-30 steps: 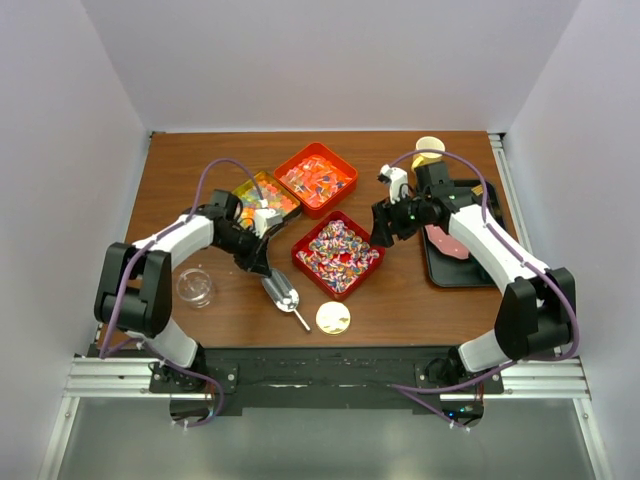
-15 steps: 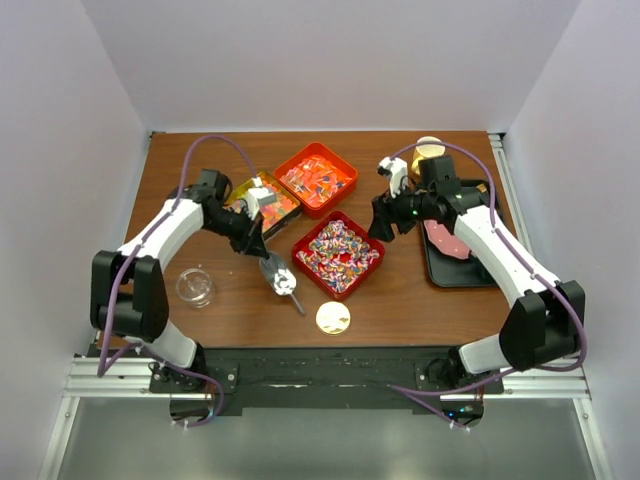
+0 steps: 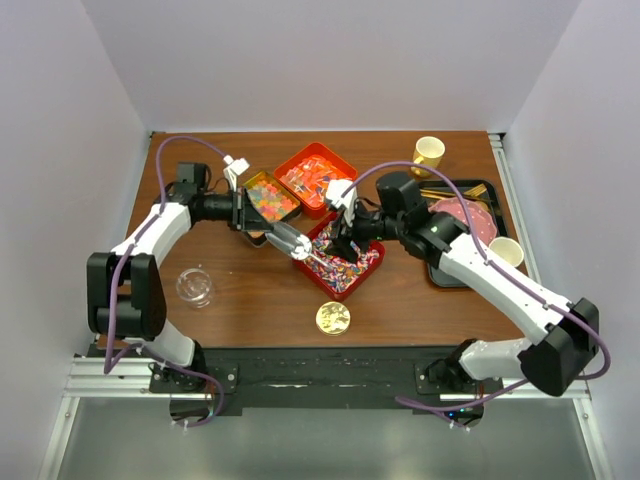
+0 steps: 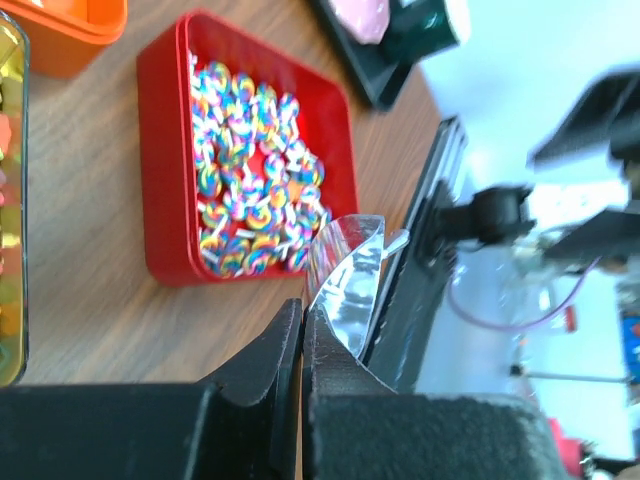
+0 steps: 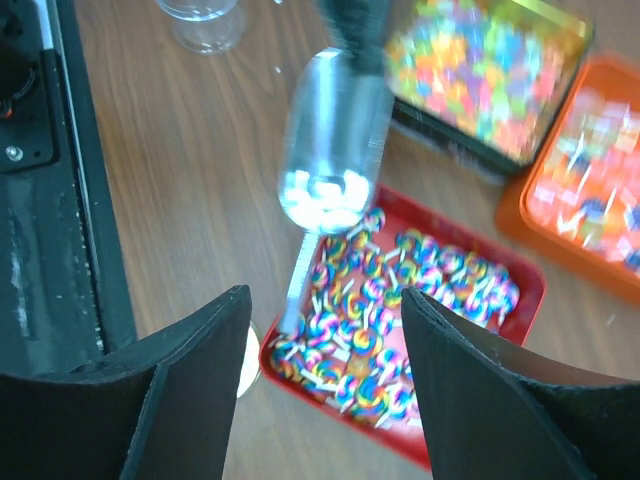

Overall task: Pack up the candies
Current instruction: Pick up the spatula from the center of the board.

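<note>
Clear scoop (image 4: 345, 278) clenched in my left jaws, handle held out toward my right jaws for handing over, I reckon; right jaws released.

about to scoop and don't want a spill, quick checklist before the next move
1. left gripper shut on scoop: ok
2. scoop handle reaches over red tray of swirled candies: ok
3. scoop empty: cannot tell, blurred
4. right gripper open, holding nothing: ok
5. right gripper near scoop's handle: ok, over same tray
6. clear jar uncovered, gold lid lying apart: ok
</note>
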